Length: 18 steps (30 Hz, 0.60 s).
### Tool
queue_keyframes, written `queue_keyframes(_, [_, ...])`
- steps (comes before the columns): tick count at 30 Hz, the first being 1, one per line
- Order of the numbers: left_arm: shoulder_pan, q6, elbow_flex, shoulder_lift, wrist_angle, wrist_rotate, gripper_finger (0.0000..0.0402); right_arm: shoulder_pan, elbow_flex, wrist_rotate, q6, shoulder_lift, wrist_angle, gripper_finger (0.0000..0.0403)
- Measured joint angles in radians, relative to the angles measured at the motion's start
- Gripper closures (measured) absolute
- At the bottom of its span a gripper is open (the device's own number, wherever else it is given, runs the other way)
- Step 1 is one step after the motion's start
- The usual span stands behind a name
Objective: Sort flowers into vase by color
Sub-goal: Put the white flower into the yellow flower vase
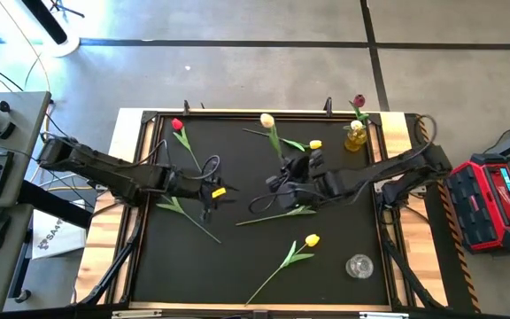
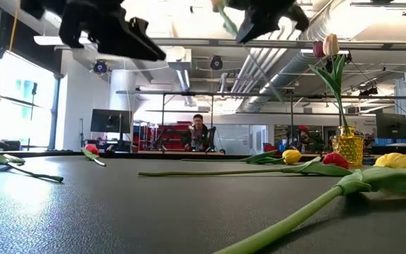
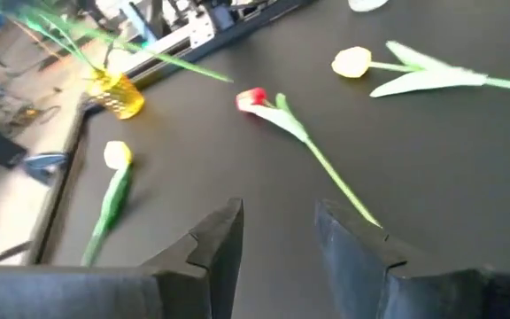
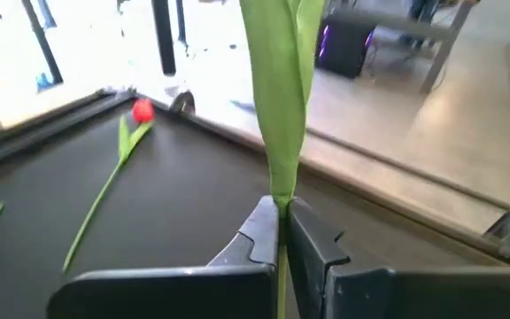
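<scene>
My right gripper point(image 1: 284, 174) hangs above the mat's middle, shut on a cream tulip point(image 1: 267, 120). Well left of it my left gripper point(image 1: 214, 190) hovers open over the mat with nothing between its fingers point(image 3: 228, 239). A red tulip point(image 1: 177, 125) lies at the far left. A yellow tulip point(image 1: 315, 143) lies near the yellow vase point(image 1: 355, 136), in which a dark red tulip point(image 1: 359, 102) stands. Another yellow tulip point(image 1: 312, 240) lies near the front. A red tulip point(image 3: 251, 99) lies ahead of my left gripper, its stem point(image 1: 282, 213) running under my right arm. My right gripper pinches the cream tulip's green stem point(image 4: 282, 199) between its two fingers, just below where the long leaves wrap it. The fingers lie across the stem, which runs on past them on both sides. The tulip is lifted clear of the mat, its head toward the far edge.
A clear glass vase point(image 1: 359, 266) stands at the near right of the mat. A dark red tulip lies below my left arm. The wooden table rim point(image 1: 397, 133) frames the mat. A red case point(image 1: 494, 204) sits right of the table.
</scene>
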Motion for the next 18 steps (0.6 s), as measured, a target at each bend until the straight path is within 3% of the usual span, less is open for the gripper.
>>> queue_keyframes(4, [0.042,-0.032,-0.051,0.036,0.110,0.021,0.0268,0.001,0.000,0.074,-0.107,-0.086,0.003,0.0402])
queue_keyframes(9, [0.064,-0.042,-0.055,0.086,0.127,0.021,0.0268,-0.016,0.000,0.095,-0.318,-0.215,-0.008,0.0402])
queue_keyframes(13, [0.066,-0.042,-0.055,0.130,0.143,0.021,0.0268,-0.043,0.000,0.127,-0.346,-0.294,-0.009,0.0402])
queue_keyframes(18, [0.066,-0.043,-0.055,0.187,0.164,0.021,0.0268,-0.055,0.000,0.340,-0.384,-0.372,-0.008,0.0402])
